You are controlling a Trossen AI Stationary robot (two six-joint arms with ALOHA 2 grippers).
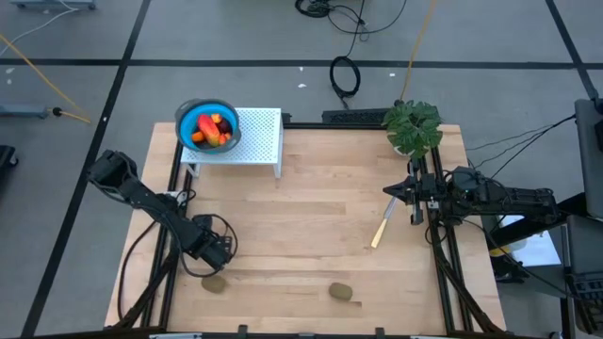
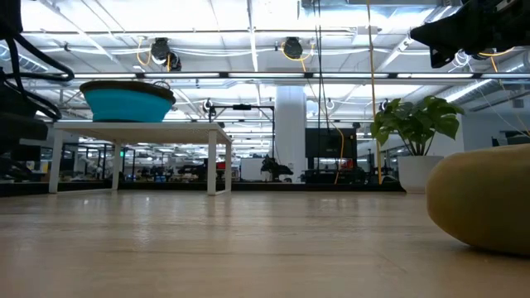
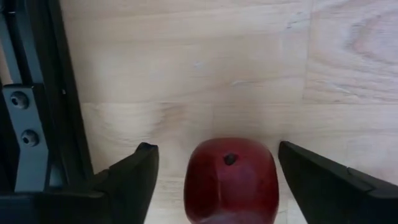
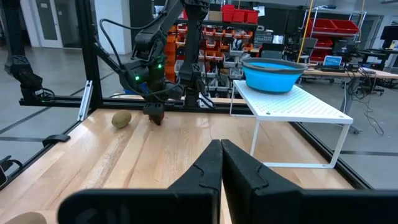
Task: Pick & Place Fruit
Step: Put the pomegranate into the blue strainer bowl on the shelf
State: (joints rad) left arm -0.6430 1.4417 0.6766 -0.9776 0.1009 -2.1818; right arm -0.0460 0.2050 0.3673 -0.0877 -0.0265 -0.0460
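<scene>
A dark red ball of fruit (image 3: 231, 180) lies on the wooden table near its front left corner. My left gripper (image 3: 216, 149) points down over it, open, one finger on each side with a gap to the fruit on both sides; the right wrist view shows this gripper (image 4: 155, 115) low over the table. One kiwi (image 1: 215, 282) lies just nearer the front edge, and a second kiwi (image 1: 341, 292) lies at the front middle. A blue bowl (image 1: 209, 124) with orange and red fruit stands on a white rack (image 1: 259, 137) at the back left. My right gripper (image 1: 391, 191) waits shut at the right side, held level above the table.
A knife with a pale yellow handle (image 1: 382, 229) lies right of the table's middle. A leafy plant (image 1: 413, 125) stands at the back right corner. A black frame rail (image 3: 37, 124) runs close beside my left gripper along the table's left edge. Bare wood fills the table's middle.
</scene>
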